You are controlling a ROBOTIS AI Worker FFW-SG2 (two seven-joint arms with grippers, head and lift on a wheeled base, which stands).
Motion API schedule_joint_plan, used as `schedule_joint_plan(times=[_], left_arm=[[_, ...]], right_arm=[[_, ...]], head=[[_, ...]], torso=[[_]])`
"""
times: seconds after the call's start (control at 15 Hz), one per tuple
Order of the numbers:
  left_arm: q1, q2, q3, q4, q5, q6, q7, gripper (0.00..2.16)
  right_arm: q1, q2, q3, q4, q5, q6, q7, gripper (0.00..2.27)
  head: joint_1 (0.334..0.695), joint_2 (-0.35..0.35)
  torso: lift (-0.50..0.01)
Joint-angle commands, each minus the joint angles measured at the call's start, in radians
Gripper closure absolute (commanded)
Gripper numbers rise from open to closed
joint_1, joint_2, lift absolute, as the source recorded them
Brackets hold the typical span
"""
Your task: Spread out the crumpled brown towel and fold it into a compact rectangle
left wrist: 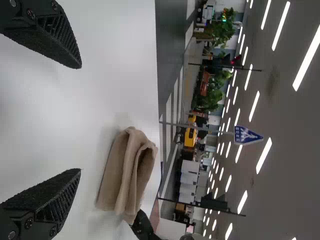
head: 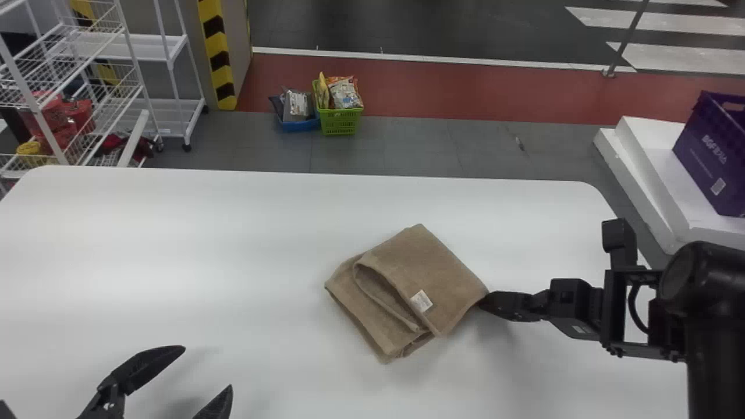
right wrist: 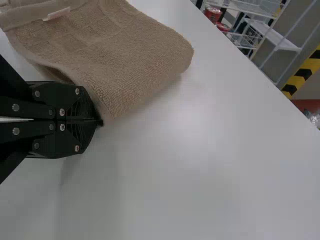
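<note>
We start at the right gripper [head: 483, 304]: its two fingers [right wrist: 82, 107] are pressed together on a corner of the brown towel [head: 428, 265], the tips at the towel's right-hand corner as seen from the head, near the white table [head: 174, 233]. The left gripper [head: 208, 366] is over the table's near left part, its fingers spread wide with nothing between them; in the left wrist view we see them well apart, the towel beyond them. We record the towel as lying on the table, slightly right of the middle in the head view, well apart from the left gripper. It is folded in layers and set at an angle, one corner pointing to the table's far edge. The upper flap curls up on its left side, leaving a loose, open fold over the lower layer. A small white label [head: 421, 301] shows on the upper flap near its hem. Past the far edge, on the floor, we note a green basket [head: 339, 121] holding packaged goods, with a blue basket [head: 300, 125] just beside it. White wire racks [head: 131, 93] are at the far left, beside a yellow-and-black striped post [head: 218, 52]. To the right, a purple crate [head: 707, 157] rests on a white platform [head: 646, 157].
</note>
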Motion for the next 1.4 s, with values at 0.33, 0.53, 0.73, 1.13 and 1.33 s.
schedule_joint_plan(times=[0.33,0.53,0.73,1.13,1.33], left_arm=[[-0.002,-0.003,-0.008,0.002,-0.006,0.001,0.007,0.07],[-0.003,-0.003,-0.009,0.006,-0.008,0.001,0.009,0.07],[-0.005,-0.003,-0.009,0.008,-0.009,-0.002,0.011,0.07],[-0.002,-0.003,-0.003,0.006,-0.009,0.001,0.009,0.07],[-0.005,-0.003,-0.003,0.006,-0.009,0.001,0.009,0.07]], right_arm=[[-0.068,0.040,-0.011,0.063,-0.068,-0.064,-0.040,1.66],[-0.134,0.039,-0.006,0.213,-0.051,-0.291,-0.071,1.66],[-0.182,0.037,-0.013,0.353,-0.097,-0.479,-0.071,1.66],[-0.113,0.022,0.061,0.264,-0.042,-0.466,0.004,0.13],[0.042,0.019,0.072,-0.034,0.160,-0.436,0.081,0.08]], head=[[0.695,-0.028],[0.695,-0.030],[0.695,-0.040],[0.695,-0.015],[0.695,-0.024]], torso=[[-0.127],[-0.127],[-0.127],[-0.127],[-0.127]])
